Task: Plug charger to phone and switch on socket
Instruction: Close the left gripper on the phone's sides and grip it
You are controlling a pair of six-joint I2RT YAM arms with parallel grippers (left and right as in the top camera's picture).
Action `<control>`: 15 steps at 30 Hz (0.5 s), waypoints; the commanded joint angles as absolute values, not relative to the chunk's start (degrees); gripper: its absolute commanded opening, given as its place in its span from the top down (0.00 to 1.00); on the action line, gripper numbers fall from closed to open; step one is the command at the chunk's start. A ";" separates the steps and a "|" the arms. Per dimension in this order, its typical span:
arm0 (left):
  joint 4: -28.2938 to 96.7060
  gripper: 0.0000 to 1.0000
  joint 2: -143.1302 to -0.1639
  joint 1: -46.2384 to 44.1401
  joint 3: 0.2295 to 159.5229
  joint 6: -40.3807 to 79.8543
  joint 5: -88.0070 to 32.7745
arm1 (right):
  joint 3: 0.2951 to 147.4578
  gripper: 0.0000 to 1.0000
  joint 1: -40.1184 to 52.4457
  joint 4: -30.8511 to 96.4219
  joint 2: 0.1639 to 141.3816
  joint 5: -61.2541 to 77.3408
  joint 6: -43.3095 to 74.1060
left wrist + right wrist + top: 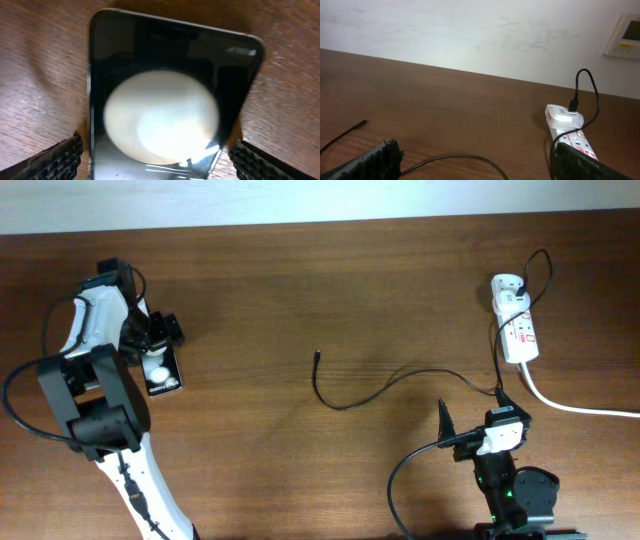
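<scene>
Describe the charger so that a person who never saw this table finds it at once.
On the brown wooden table, look at the middle. A thin charger curves there from the white socket on the right, ending in a small free plug tip. Unlike the thick white cord nearby, it is black.

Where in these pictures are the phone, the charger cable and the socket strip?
phone (170, 100): left wrist view, middle of its glossy face.
charger (425, 371): overhead view, midway along the thin black cable.
socket (520, 330): overhead view, white strip body with red markings.
</scene>
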State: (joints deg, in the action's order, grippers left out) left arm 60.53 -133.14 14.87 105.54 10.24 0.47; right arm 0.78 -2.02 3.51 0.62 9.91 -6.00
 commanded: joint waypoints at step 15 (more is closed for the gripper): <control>56.40 0.13 -135.33 15.66 99.35 9.34 -3.68 | 0.32 0.01 -1.52 3.57 0.21 9.63 -5.54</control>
State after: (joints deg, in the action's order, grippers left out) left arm 57.21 -131.68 15.35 102.26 10.07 0.62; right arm 0.78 -2.02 3.51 0.64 9.91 -5.96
